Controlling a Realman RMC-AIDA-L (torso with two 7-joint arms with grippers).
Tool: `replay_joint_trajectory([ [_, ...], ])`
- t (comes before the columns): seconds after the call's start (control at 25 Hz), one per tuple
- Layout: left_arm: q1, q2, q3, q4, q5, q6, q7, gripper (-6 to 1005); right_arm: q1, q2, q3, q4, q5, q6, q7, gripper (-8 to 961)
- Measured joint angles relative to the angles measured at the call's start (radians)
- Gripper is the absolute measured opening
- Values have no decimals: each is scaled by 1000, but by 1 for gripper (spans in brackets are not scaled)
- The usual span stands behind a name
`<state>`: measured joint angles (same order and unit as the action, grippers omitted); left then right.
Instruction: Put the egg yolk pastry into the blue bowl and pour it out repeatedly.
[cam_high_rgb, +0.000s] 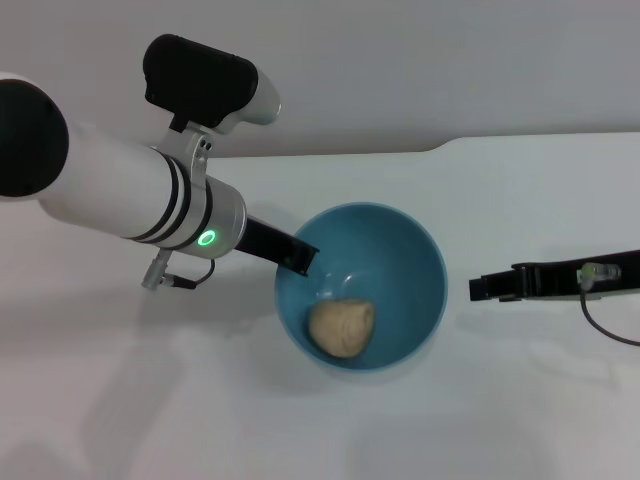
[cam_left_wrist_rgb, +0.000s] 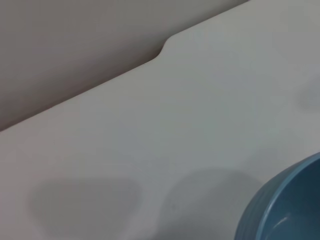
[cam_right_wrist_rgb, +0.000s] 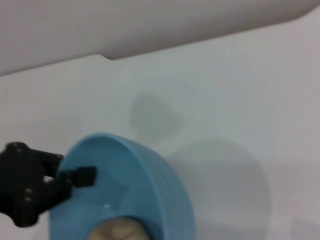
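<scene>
A plain white table (cam_high_rgb: 520, 420) runs back to a grey wall. At centre frame the egg yolk pastry (cam_high_rgb: 341, 327) lies inside the blue bowl (cam_high_rgb: 420, 260), so loading looks done and pouring remains. The left gripper (cam_high_rgb: 303, 258) clamps the bowl's rim from upper left. The right gripper (cam_high_rgb: 480, 288) waits at right; I cannot tell its jaws.

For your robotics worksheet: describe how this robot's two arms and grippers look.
The left arm is a thick white tube with black bands, a silver collar and a glowing green ring, topped by a black-and-white camera housing. Its left gripper is slim and black. The right gripper is flat and black, with a thin grey cable.
</scene>
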<state>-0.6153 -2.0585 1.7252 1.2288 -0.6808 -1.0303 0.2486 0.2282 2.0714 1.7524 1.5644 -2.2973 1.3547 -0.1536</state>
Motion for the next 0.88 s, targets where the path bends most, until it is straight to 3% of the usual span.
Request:
replay_joint_trajectory([
  [0.28,0,-3,15,-3,25,-1,3,-2,6,1,-8,58,5,8,14,359],
  [0.56,29,-1,15,1,26,81,3,-1,-46,-1,58,108,-4,63,58,359],
  [0.8,89,-3,11,2,14,245,59,-2,-106,-1,133,143,-4,74,58,359],
  [0.88,138,-3,16,15,12,353,64,-2,-114,0,160,136,-4,79,58,359],
])
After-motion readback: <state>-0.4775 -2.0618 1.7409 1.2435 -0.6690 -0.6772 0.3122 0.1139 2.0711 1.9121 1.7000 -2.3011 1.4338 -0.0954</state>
